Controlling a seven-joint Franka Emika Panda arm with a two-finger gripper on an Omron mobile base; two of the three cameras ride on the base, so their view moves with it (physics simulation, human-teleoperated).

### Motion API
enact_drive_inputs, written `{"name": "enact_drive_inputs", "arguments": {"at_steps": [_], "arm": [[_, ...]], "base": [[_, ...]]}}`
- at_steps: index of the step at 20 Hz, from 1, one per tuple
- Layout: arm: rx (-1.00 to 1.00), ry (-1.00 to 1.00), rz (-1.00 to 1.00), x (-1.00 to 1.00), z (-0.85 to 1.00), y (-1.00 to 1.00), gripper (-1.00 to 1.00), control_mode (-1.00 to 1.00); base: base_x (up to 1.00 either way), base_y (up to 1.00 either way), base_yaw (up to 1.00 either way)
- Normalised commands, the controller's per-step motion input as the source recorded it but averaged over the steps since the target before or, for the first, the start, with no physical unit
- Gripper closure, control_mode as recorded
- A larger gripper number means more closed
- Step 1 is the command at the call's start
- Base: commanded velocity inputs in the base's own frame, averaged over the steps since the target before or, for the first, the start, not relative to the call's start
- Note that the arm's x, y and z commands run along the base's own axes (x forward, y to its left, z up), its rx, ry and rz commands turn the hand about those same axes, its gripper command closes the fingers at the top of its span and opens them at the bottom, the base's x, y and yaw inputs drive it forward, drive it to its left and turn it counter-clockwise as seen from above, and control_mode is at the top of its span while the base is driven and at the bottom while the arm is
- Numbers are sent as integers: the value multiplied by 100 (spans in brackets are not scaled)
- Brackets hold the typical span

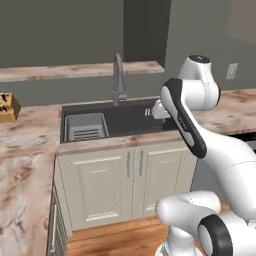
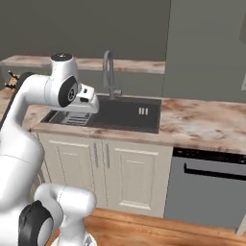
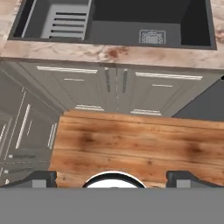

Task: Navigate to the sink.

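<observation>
Starting at the far left of the left base view, a wooden knife block (image 1: 7,106) stands on the marbled surface (image 1: 22,150), well apart from the sink (image 1: 131,118), which is sunk into the surface straight ahead above a pair of cream cabinet doors (image 1: 122,182). The dark basin holds a grey ribbed tray insert (image 1: 86,126) in its left part, and a square drain (image 3: 152,36) shows on its floor further right in the hand view. The tall arched faucet (image 1: 118,80) rises behind the basin at its middle. Right of the cabinets sits a dark dishwasher front (image 2: 206,190) under the surface. The end effector (image 3: 114,178) hangs over the wooden floor (image 3: 140,140) in front of the cabinets, its two tips spread wide and holding nothing.
</observation>
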Motion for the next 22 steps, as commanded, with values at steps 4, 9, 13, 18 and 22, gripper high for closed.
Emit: {"name": "enact_drive_inputs", "arguments": {"at_steps": [4,9,13,18,22], "arm": [[0,0,0,0,0,0,-100,100],[0,0,0,0,0,0,-100,100],[0,0,0,0,0,0,-100,100],[0,0,0,0,0,0,-100,100],[0,0,0,0,0,0,-100,100]], "base": [[97,0,-12],[74,11,-8],[63,11,-4],[44,33,-1],[40,41,0]]}}
